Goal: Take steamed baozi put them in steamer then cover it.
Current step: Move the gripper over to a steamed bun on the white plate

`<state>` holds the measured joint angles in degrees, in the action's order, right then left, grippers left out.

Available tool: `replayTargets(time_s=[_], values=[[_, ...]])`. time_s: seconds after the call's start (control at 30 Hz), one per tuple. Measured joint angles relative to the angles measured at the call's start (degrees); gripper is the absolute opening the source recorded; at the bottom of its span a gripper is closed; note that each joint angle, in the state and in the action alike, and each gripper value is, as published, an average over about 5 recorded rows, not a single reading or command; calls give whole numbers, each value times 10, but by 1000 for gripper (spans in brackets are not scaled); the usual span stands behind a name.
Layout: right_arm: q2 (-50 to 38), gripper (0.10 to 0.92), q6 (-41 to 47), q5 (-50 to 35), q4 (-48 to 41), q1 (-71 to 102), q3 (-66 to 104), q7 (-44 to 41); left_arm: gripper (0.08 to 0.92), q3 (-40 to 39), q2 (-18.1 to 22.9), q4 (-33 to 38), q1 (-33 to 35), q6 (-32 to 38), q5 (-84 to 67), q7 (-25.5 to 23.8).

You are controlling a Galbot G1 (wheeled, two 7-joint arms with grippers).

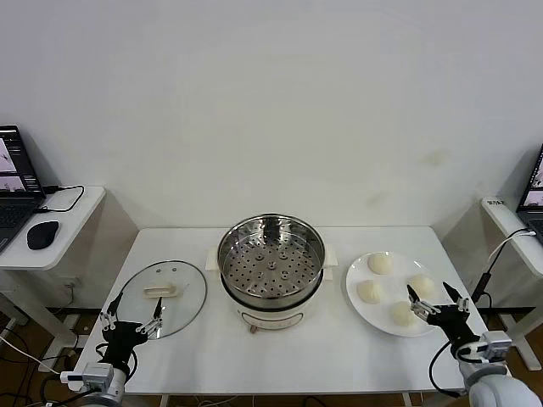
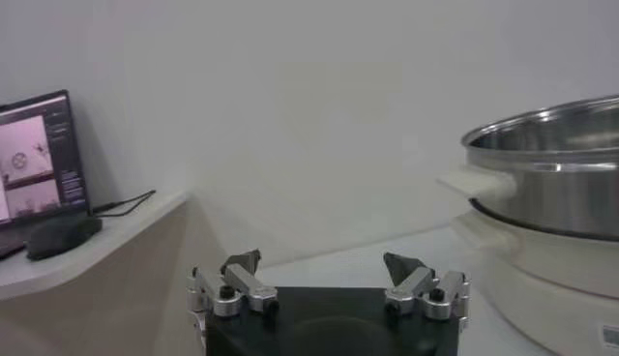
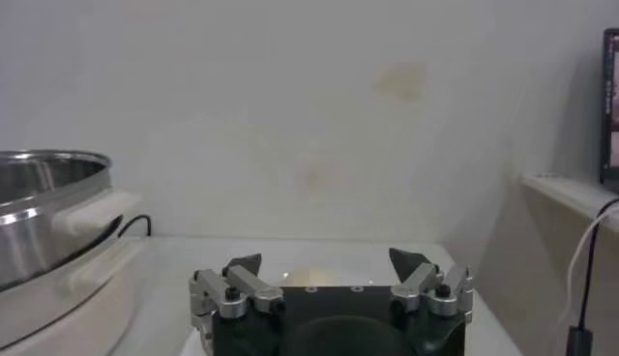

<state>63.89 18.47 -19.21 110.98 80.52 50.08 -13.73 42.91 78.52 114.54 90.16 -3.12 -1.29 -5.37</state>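
While both arms are raised at the near edge of the white worktop (image 1: 280,356), the steamer (image 1: 271,264) stands uncovered at the middle, its perforated steel tray bare and its white base toward the robot. To the robot's left of it the cover (image 1: 159,297) lies flat on the worktop, clear glass with a cream-white handle at its centre. To the robot's right sits a white plate (image 1: 363,315) carrying the four steamed baozi (image 1: 380,264), none of them in the steamer.

The left gripper (image 1: 131,315) hangs at the near rim of the cover with its jaws spread wide and nothing between them; the left wrist view shows the same gap and the steamer's side beyond. The right gripper (image 1: 438,302) hovers at the near right edge of the plate, well above the nearest buns, jaws likewise spread and holding nothing.

A laptop (image 1: 15,182) and mouse (image 1: 42,234) rest on a side desk at the far left.
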Motion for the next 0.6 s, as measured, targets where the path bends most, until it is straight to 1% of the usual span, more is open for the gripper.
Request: replayTargets(time_s=[0.13, 0.3, 0.47, 0.6], values=[[-43, 823, 23, 27, -13, -32, -11, -29, 823, 0, 3, 6, 4, -1, 6, -1], [-121, 823, 50, 87, -48, -110, -56, -95, 823, 3, 3, 20, 16, 1, 17, -1], [-188, 823, 45, 175, -104, -225, -137, -193, 823, 6, 10, 35, 30, 3, 29, 3], [-220, 823, 10, 265, -162, -331, -222, -285, 823, 10, 19, 46, 42, 5, 39, 4]])
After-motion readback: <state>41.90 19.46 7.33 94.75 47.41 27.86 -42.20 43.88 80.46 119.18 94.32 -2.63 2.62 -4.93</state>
